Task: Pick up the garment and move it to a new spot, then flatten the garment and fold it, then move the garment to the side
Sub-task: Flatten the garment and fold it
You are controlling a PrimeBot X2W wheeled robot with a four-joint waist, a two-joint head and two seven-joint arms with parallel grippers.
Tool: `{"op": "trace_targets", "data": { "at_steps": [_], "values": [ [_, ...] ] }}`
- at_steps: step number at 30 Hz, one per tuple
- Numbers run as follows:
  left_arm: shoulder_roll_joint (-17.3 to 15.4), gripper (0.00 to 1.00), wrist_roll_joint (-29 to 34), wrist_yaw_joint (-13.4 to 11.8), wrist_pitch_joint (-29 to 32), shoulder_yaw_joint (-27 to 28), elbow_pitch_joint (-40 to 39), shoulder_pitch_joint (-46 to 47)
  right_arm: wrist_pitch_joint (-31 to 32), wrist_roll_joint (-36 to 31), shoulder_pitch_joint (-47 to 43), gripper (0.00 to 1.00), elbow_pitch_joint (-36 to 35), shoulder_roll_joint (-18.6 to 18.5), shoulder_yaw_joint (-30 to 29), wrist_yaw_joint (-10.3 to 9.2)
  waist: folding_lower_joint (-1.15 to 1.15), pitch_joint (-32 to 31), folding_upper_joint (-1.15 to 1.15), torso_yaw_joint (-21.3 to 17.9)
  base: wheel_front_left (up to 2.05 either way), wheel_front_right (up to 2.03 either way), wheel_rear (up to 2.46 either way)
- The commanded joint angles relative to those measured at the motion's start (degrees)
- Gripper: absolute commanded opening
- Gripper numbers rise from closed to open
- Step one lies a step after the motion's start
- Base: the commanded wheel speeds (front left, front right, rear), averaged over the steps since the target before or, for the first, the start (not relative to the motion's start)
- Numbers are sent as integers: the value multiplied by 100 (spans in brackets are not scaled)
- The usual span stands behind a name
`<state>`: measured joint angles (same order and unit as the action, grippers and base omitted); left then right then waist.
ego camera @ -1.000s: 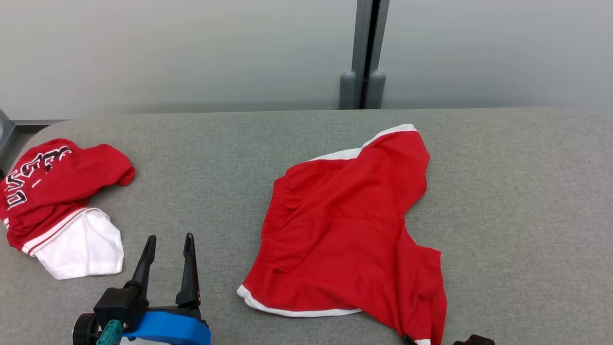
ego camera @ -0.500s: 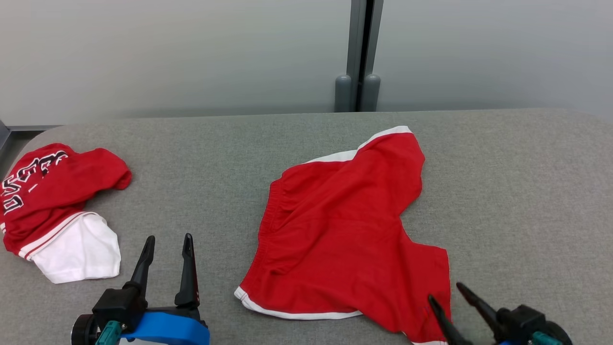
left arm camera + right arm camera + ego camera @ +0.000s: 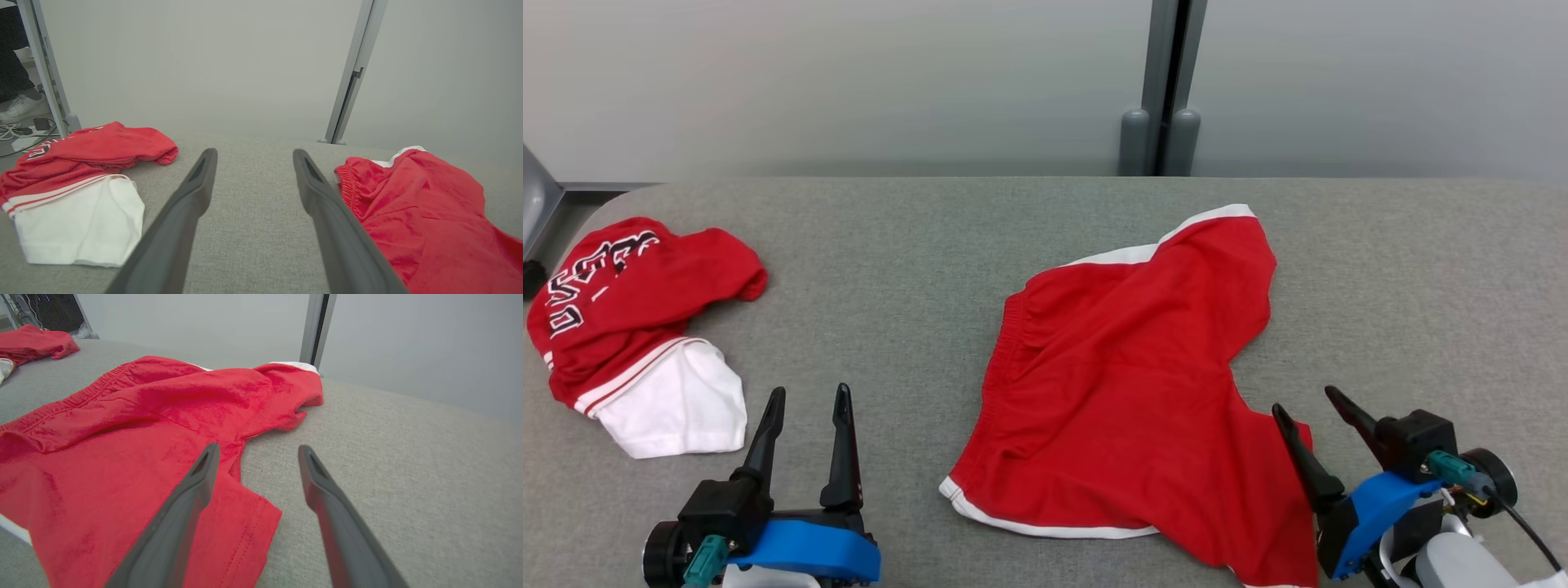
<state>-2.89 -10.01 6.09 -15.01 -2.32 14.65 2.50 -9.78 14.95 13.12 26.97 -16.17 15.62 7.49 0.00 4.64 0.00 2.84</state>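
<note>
While the red shorts (image 3: 1127,384) lie rumpled at the middle of the grey worktop (image 3: 915,237), the right gripper (image 3: 1303,400) is spread wide and empty at their near leg hem, perhaps just above the cloth. The left gripper (image 3: 809,392), likewise spread and empty, sits near a crumpled red-and-white garment (image 3: 645,327).

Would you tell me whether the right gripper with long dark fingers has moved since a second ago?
Yes. Against the red white-trimmed shorts, the right gripper has come up the head view, from the near leg hem to that leg's outer edge.
</note>
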Motion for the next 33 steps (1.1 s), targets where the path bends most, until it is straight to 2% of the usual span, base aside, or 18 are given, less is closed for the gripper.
{"op": "trace_targets", "data": {
  "at_steps": [1,10,14,15,16,17,27,31,32,33],
  "values": [
    [2,100,-3,6,-26,12,-14,58,71,-60,84,100,132,32,22,1,0,23,0,43,0,0,0],
    [2,100,-57,-9,-25,-10,-12,132,207,-132,398,100,1286,119,39,1,0,148,0,189,0,0,0],
    [2,100,-57,-1,-25,-32,4,153,199,-32,530,100,1698,237,218,1,0,185,0,223,0,0,0],
    [3,100,-59,-2,-25,-35,3,159,206,14,547,67,1777,252,278,2,0,192,0,229,0,0,0],
    [2,100,-60,-3,-26,-36,3,166,201,57,566,16,1830,266,352,2,0,198,0,233,0,0,0],
    [2,100,-64,-7,-25,-37,0,169,180,119,598,0,1857,280,415,3,0,204,0,235,0,0,0],
    [2,100,-93,-46,-25,-84,0,206,-154,435,1369,0,2043,-148,274,1,0,239,0,231,0,0,0],
    [2,100,-90,-35,-26,-131,25,255,-161,417,1819,0,2462,-347,101,1,0,244,0,292,0,0,0],
    [2,100,-92,-32,-25,-139,32,259,-146,416,1876,15,2565,-349,98,1,0,245,0,306,0,0,0],
    [2,100,-94,-29,-26,-146,35,254,-142,423,1919,43,2669,-331,105,1,0,241,0,318,0,0,0]
  ]
}}
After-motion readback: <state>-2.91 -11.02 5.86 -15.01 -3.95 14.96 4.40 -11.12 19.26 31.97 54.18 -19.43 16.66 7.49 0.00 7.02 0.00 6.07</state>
